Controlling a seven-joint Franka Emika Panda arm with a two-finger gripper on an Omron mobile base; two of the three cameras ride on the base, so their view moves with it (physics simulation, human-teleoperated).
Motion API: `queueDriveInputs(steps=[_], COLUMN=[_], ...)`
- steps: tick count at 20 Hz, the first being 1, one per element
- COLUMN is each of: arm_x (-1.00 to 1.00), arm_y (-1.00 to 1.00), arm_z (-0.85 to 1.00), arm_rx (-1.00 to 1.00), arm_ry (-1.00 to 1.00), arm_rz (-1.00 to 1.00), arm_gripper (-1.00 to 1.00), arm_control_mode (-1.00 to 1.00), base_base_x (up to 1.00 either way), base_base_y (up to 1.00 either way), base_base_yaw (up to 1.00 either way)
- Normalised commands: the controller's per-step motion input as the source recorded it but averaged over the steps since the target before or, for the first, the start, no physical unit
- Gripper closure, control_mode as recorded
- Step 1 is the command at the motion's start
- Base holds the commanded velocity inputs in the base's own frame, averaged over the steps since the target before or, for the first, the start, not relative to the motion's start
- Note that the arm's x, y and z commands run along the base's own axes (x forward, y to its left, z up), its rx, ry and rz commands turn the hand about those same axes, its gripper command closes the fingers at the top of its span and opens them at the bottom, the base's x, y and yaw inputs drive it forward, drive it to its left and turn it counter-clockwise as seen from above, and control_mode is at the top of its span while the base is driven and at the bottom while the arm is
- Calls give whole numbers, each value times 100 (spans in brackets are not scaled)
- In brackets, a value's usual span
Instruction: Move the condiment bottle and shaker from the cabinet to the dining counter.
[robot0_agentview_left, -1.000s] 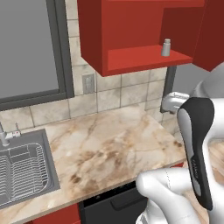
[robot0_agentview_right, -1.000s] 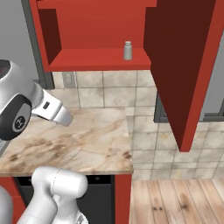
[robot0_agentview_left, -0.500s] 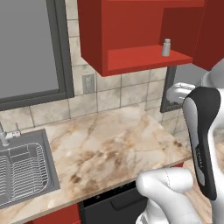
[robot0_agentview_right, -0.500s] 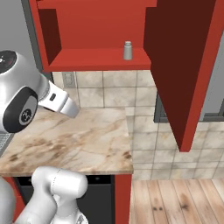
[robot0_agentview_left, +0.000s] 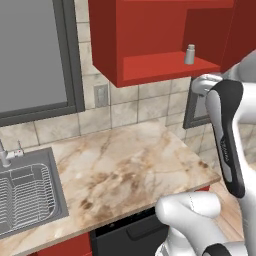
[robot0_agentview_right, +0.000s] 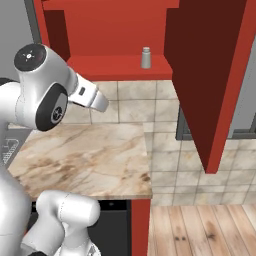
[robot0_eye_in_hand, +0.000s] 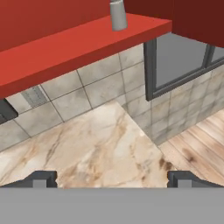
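Above the end effector, in the left base view, the shaker (robot0_agentview_left: 190, 54) stands upright on the open cabinet (robot0_agentview_left: 150, 67) shelf, long axis vertical — a marble desk (robot0_agentview_left: 125, 170) and sink (robot0_agentview_left: 25, 195) lie below. From the right base view, the swung-out cabinet door (robot0_agentview_right: 215, 75) hangs beside the shaker (robot0_agentview_right: 145, 58). Hand view: end effector (robot0_eye_in_hand: 111, 179) fingers spread wide, empty — shaker (robot0_eye_in_hand: 117, 15) up ahead.

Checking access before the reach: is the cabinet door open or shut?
Open. The cabinet door swings out right, baring the shaker on its shelf.

Red cabinet (robot0_agentview_left: 150, 40), grey shaker (robot0_agentview_left: 190, 54), beige brown-veined marble worktop (robot0_agentview_left: 125, 170), white-and-dark arm (robot0_agentview_left: 227, 135)
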Motion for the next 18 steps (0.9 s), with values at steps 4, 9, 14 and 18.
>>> queueDriveInputs(steps=[4,9,14,18], arm_x=[55,43,36,43], arm_y=[-13,-10,-19,-10], arm_z=[2,0,29,49], arm_rx=[-11,-17,-5,0], arm_ry=[-16,-16,-1,6], arm_rz=[0,-1,-2,-3], arm_gripper=[-100,-100,-100,-100], arm_control_mode=[-100,-100,-100,-100], base_base_x=[0,0,0,0], base_base_y=[0,0,0,0], base_base_yaw=[0,0,0,0])
